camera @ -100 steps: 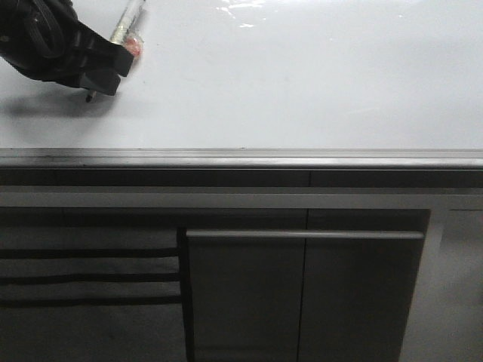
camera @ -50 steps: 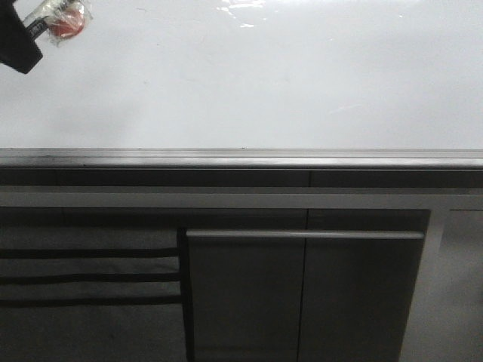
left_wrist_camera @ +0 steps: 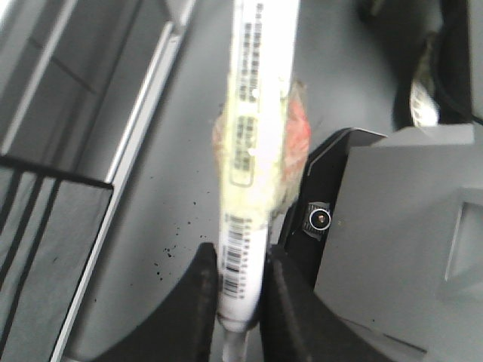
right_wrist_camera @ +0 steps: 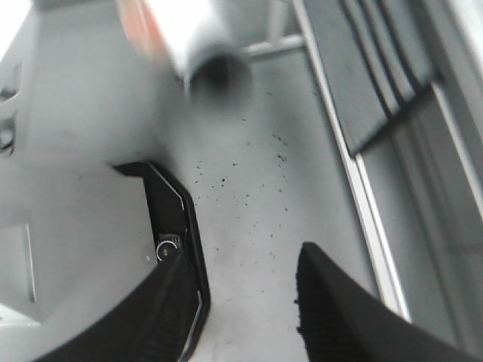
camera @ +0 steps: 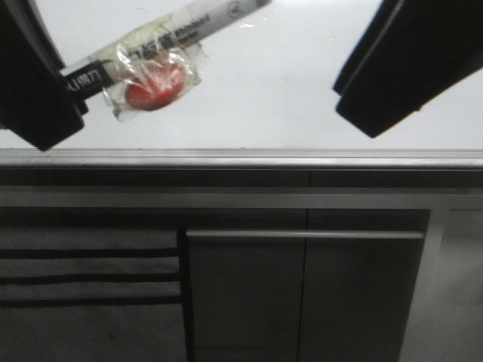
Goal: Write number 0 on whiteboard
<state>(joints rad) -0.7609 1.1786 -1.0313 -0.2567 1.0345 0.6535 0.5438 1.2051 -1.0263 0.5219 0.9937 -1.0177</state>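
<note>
whiteboard (camera: 287,90) blank, left gripper (left_wrist_camera: 240,290) clamping marker (camera: 158,38), right gripper (right_wrist_camera: 241,302) parted

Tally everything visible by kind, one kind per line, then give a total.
Grippers: 2, left gripper and right gripper
Marker pens: 1, marker pen
Whiteboards: 1, whiteboard
Cabinets: 1, cabinet
Total: 5
</note>
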